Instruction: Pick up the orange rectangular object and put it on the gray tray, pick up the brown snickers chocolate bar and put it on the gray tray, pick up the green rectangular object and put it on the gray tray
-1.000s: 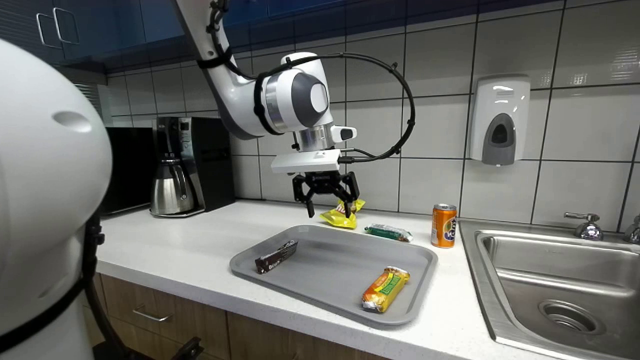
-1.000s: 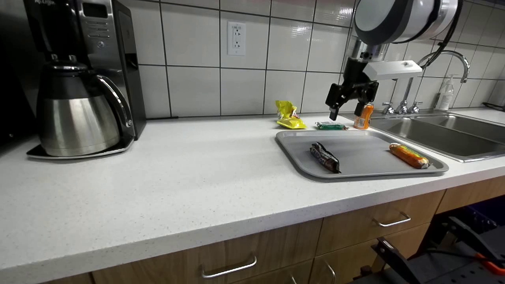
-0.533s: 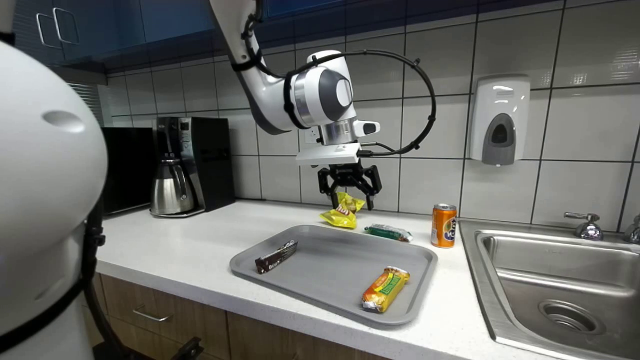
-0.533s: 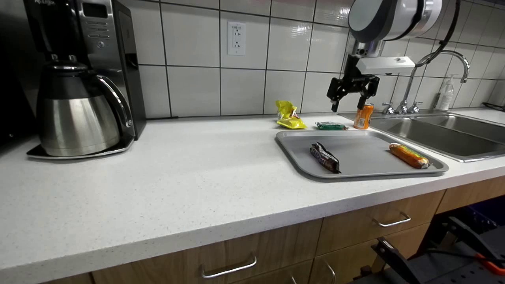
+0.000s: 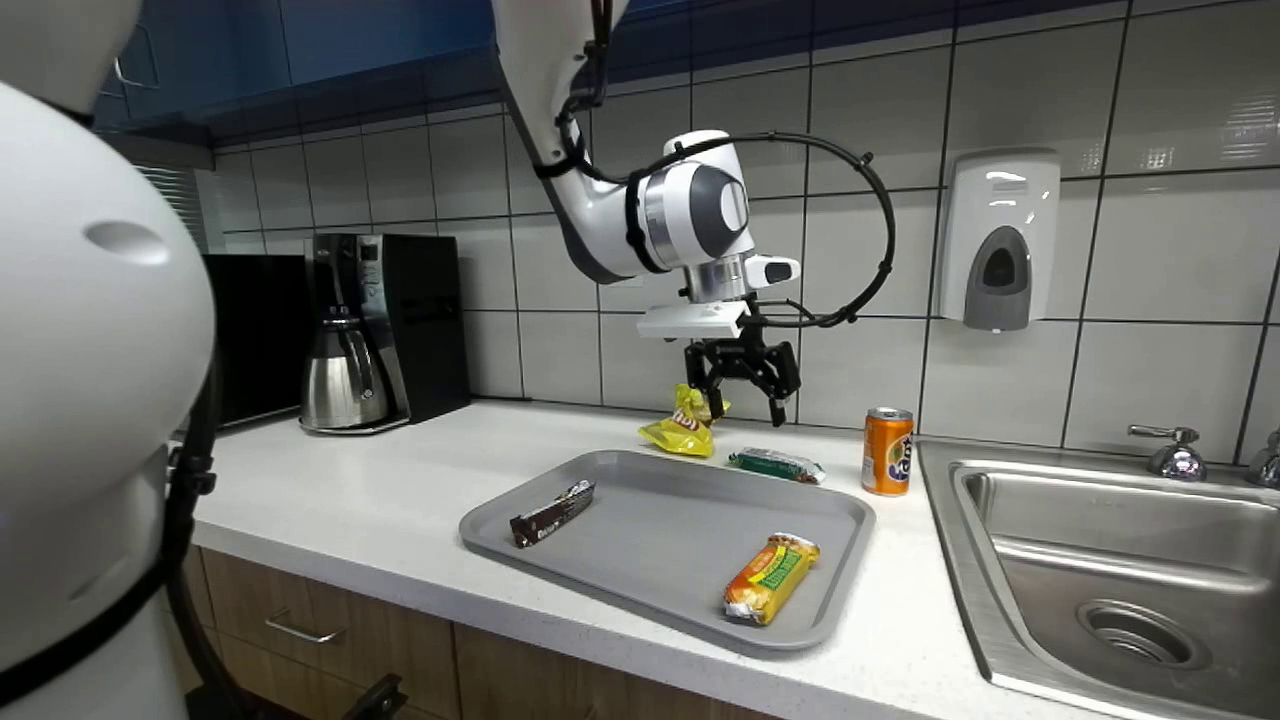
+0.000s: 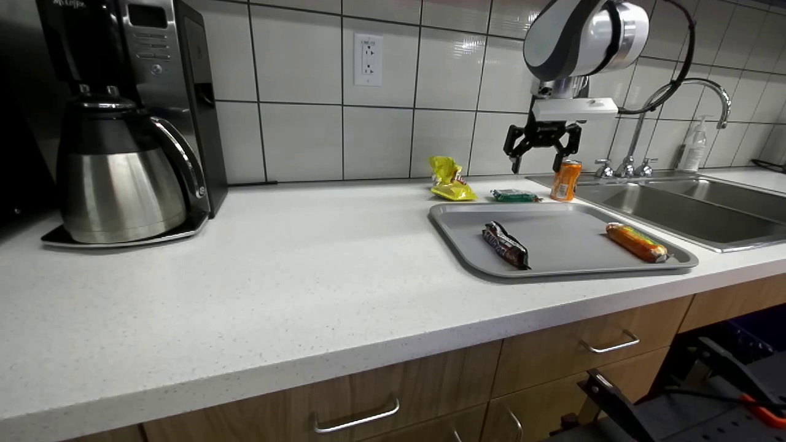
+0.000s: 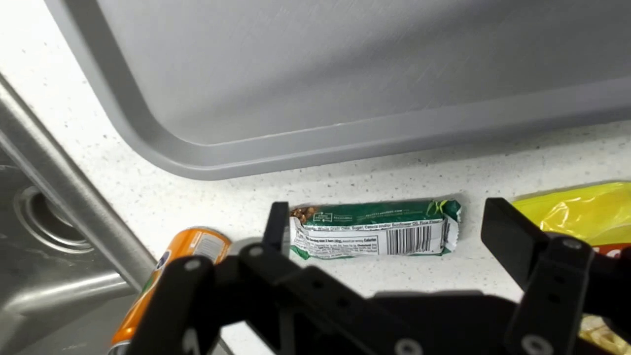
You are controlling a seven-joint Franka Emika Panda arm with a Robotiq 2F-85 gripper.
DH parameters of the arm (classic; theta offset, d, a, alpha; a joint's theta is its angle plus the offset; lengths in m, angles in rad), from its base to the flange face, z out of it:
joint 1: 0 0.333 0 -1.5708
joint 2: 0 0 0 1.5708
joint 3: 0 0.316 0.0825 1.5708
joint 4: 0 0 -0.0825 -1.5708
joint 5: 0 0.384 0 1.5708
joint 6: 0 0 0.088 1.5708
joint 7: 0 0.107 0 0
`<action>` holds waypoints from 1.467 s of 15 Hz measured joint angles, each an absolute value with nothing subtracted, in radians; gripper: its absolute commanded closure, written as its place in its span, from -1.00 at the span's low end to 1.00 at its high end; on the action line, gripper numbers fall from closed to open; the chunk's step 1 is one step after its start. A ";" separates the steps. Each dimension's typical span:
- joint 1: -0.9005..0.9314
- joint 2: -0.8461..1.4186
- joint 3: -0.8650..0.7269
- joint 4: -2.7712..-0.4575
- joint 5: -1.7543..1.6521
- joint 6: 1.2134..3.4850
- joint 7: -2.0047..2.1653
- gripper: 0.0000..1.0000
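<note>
On the green bar (image 7: 365, 230) we read "Whole Grain Oats, Sugar, Canola and/or Sunflower Oil" and "Calories", with a barcode (image 7: 409, 240) near them; we make out most of "Fanta" on the orange can (image 5: 887, 455) and "Mr. Coffee" on the coffee maker (image 6: 157, 92). Lettering on the orange packet (image 5: 771, 578), dark bar (image 5: 553, 513) and yellow bag (image 5: 680, 433) we cannot read.

The white countertop (image 6: 276, 276) bears the gray tray (image 5: 650, 540), green bar (image 7: 369, 229), yellow packet (image 6: 453, 184), orange can (image 5: 885, 455) and coffee maker (image 6: 129, 141).

Gray tray (image 6: 568, 239): dark bar (image 6: 506, 247), orange packet (image 6: 637, 242) on it; green bar (image 6: 514, 196) just behind it; gripper (image 6: 536, 169), jaws apart, above its level
</note>
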State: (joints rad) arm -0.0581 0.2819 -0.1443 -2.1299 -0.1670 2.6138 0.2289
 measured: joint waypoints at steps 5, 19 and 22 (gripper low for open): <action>-0.057 0.389 -0.146 -1.999 -0.094 2.547 0.303 -1.00; -0.053 0.563 -0.158 -1.743 0.046 2.411 0.511 -1.00; -0.044 0.584 -0.172 -1.720 0.052 2.411 0.585 -1.00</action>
State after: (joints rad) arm -0.0445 0.5840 -0.1722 -1.7203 0.0520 2.4112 0.5849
